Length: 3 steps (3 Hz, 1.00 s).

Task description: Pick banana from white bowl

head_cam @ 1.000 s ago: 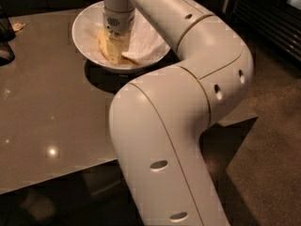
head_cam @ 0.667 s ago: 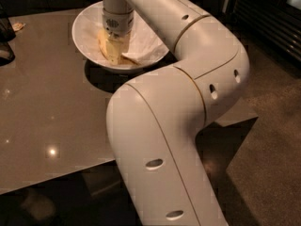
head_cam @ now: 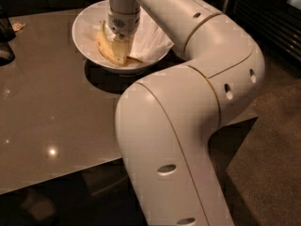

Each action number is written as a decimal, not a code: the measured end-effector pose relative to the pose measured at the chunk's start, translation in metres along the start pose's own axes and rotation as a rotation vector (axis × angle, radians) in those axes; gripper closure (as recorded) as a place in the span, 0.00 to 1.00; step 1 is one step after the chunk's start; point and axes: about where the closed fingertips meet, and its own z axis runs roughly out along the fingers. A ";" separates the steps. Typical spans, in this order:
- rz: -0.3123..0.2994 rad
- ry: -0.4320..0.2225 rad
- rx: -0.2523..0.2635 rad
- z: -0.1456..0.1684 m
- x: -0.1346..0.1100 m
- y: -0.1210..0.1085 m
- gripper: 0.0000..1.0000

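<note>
The white bowl [head_cam: 83,26] stands at the far side of the dark table. The yellow banana [head_cam: 105,46] lies inside it, curved, stem end up toward the far rim and brown tip toward the near right. My gripper [head_cam: 120,45] reaches straight down into the bowl and sits on the banana's right part, hiding some of it. The wrist and the large white arm cover the bowl's right edge.
A crumpled white napkin [head_cam: 153,42] lies in the bowl's right half. A dark object [head_cam: 5,41] stands at the table's left edge [head_cam: 9,126]. My white arm [head_cam: 188,126] fills the frame's middle and right. Carpeted floor [head_cam: 273,164] lies to the right.
The arm's elbow has shifted slightly to the right. The gripper stays down in the bowl at the banana, which has not visibly moved.
</note>
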 end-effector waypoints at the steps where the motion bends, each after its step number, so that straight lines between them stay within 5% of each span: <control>1: 0.016 -0.023 0.010 -0.005 0.015 0.000 1.00; 3: 0.014 -0.042 0.043 -0.014 0.010 -0.001 1.00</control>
